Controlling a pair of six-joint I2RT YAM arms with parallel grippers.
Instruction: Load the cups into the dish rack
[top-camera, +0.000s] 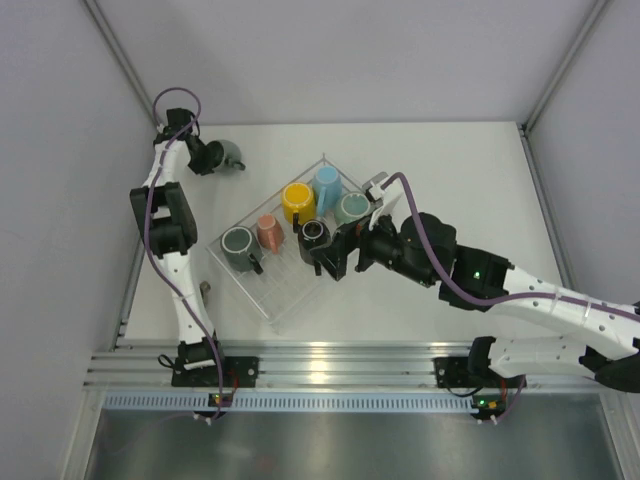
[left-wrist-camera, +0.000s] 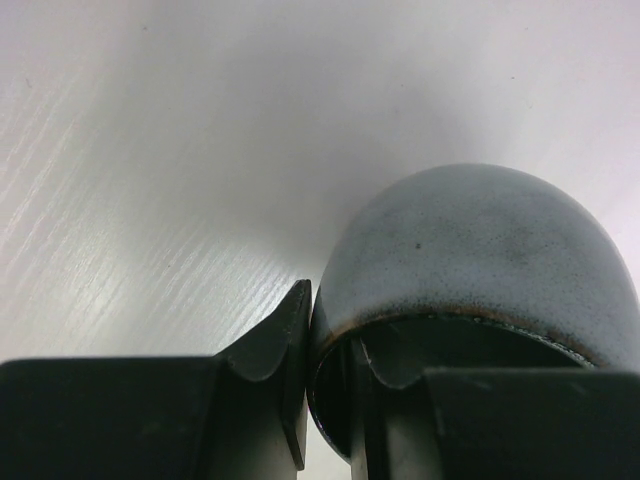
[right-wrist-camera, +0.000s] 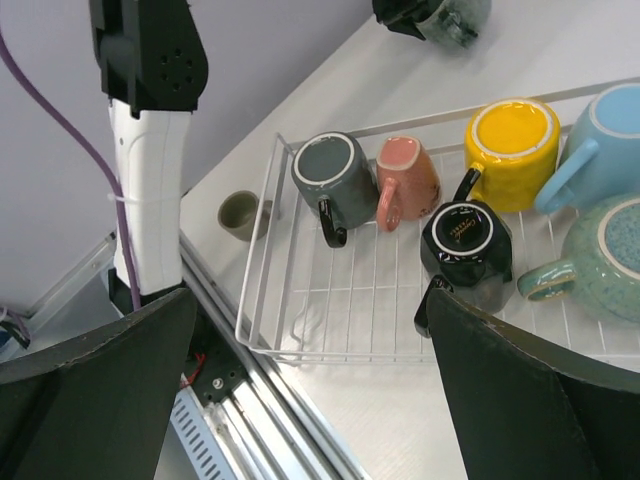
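Left wrist: left pincer (left-wrist-camera: 335, 340) pinches grey-green mug (left-wrist-camera: 480, 260), its base pointing away.

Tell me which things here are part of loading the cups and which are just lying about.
Job: rack; in it grey mug, pink mug, yellow mug, blue mug, teal mug, black mug; grey-green mug, clamped by left gripper; olive cup on table; right gripper, open.

Not the job: rail, cable. No stray items seen.

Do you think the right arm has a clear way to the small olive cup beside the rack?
Probably not easily: the dish rack lies between the open right gripper and the small olive cup, and the left arm stands close beside it.
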